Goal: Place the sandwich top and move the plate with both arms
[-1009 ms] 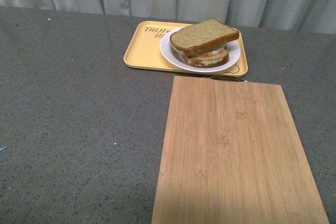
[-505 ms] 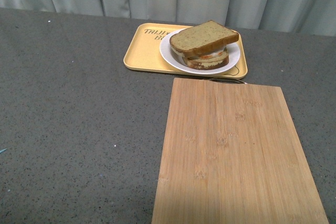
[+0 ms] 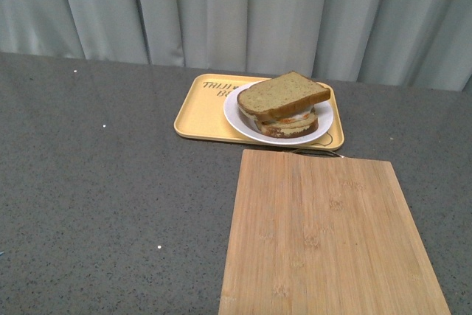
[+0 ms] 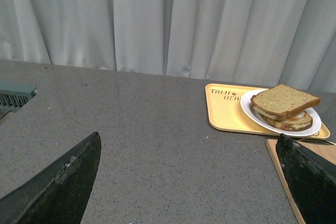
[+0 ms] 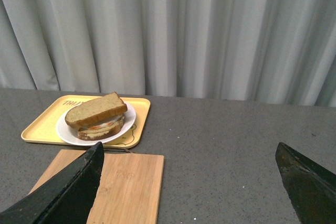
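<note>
the speckled dark grey desk [image 3: 110,197] carries everything, with pale grey-green pleated curtains [image 3: 236,5] hanging behind it. taking the rectangular yellow tray [image 3: 198,112] as the landmark: it lies flat on the desk, brown lettering printed near its far edge. the round plain white plate [image 3: 237,119] sits inside the tray, on the right part of it, leaving the tray's left part bare. on the plate is a stacked sandwich: smaller bread slices with an orange-and-white filling [image 3: 289,122], and the large light brown speckled wholegrain sandwich top [image 3: 282,94] resting on the stack, tilted, its right corner overhanging the layers below. just in front of the tray, a long pale bamboo cutting board [image 3: 324,241] lies flat on the desk, its far edge close to the tray's near rim.

in the left wrist view the left claw [image 4: 194,179] is spread wide, its two black pointed fingers [image 4: 63,187] well apart, away from the tray and holding nothing. in the right wrist view the right claw [image 5: 191,182] is likewise spread wide and bare, back from the tray.
</note>
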You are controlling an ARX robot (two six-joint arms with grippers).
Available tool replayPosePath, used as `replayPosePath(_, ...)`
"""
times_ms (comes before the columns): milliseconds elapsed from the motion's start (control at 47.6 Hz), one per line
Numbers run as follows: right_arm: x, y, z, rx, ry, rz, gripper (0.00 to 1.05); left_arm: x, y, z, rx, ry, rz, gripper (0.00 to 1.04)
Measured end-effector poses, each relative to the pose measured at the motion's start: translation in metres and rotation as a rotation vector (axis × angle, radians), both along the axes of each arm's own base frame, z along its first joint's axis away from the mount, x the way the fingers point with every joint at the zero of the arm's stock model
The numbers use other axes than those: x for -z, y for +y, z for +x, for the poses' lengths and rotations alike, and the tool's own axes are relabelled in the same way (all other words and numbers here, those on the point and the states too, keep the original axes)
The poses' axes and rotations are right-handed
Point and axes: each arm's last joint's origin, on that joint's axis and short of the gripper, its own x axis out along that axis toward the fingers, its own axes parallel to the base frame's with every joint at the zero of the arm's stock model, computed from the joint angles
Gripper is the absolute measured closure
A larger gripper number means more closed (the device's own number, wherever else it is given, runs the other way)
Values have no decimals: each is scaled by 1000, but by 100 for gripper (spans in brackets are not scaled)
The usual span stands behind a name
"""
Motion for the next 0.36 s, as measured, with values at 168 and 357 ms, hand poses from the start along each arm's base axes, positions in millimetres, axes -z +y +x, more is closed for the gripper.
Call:
replayPosePath(168, 0, 0, 0, 0, 0, 0, 9, 0, 0, 0, 0, 0, 0, 7)
replayPosePath(357, 0, 0, 0, 0, 0, 0, 9, 0, 0, 0, 0, 0, 0, 7)
